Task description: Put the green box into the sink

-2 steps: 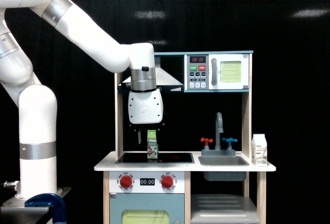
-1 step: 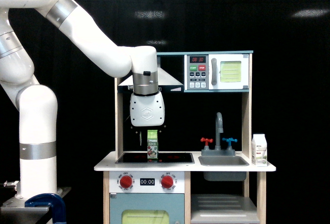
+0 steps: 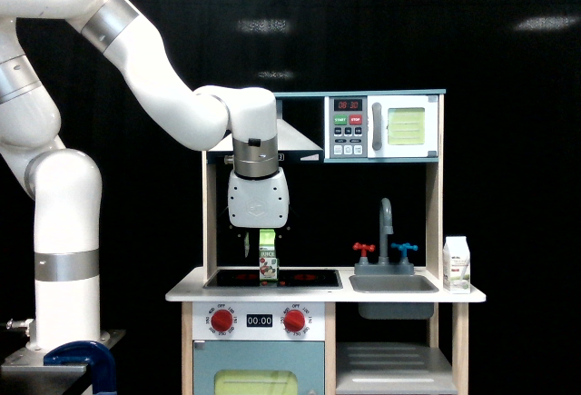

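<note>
— One white arm point(image 3: 136, 59) fills the exterior view's left, bending from its tall base column across to the toy kitchen point(image 3: 325, 304). What can you read on that kitchen?

— "START" and "STOP" on the green and red buttons of the microwave point(image 3: 384, 127), and red digits on its display, too small to be sure of. "00:00" on the timer point(image 3: 260, 320) between the two red knobs, each with tiny "OFF" lettering above. An emblem on the white wrist housing point(image 3: 259, 200); I cannot make out a name.

— And the room?

— Black curtain behind everything, ceiling fittings just visible along the top edge. White bench point(image 3: 191, 291) with a black stovetop point(image 3: 309, 278) showing red rings.

— Where is the green box point(image 3: 268, 256)?

— Upright on the stovetop, directly under the claw point(image 3: 265, 234). It has a white label band with "JUICE" printed on it.

— Is the claw gripping it?

— No; it sits right at the box's top.

— The sink point(image 3: 393, 283)?

— Grey basin to the exterior view's right of the stovetop, well apart from the box, with a grey tap point(image 3: 386, 222) and red and blue handles. A white milk carton point(image 3: 457, 265) stands at the bench's far right
</note>
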`<move>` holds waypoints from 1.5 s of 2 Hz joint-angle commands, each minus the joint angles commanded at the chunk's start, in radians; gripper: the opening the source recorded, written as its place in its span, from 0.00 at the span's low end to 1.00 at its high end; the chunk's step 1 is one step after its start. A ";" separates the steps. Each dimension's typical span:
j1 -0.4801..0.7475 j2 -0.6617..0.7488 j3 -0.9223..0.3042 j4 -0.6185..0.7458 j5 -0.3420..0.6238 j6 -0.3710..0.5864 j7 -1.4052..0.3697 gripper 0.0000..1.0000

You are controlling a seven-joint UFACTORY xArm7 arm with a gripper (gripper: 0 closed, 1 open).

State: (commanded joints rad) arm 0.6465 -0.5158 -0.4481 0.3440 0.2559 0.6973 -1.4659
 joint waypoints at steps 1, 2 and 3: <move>0.023 -0.043 0.075 -0.038 -0.012 -0.022 0.057 1.00; 0.068 0.002 0.081 -0.048 0.047 -0.106 0.093 1.00; 0.192 0.145 0.122 0.041 0.147 -0.185 0.144 1.00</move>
State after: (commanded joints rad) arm 0.8385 -0.3705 -0.3261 0.3850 0.4033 0.5127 -1.3222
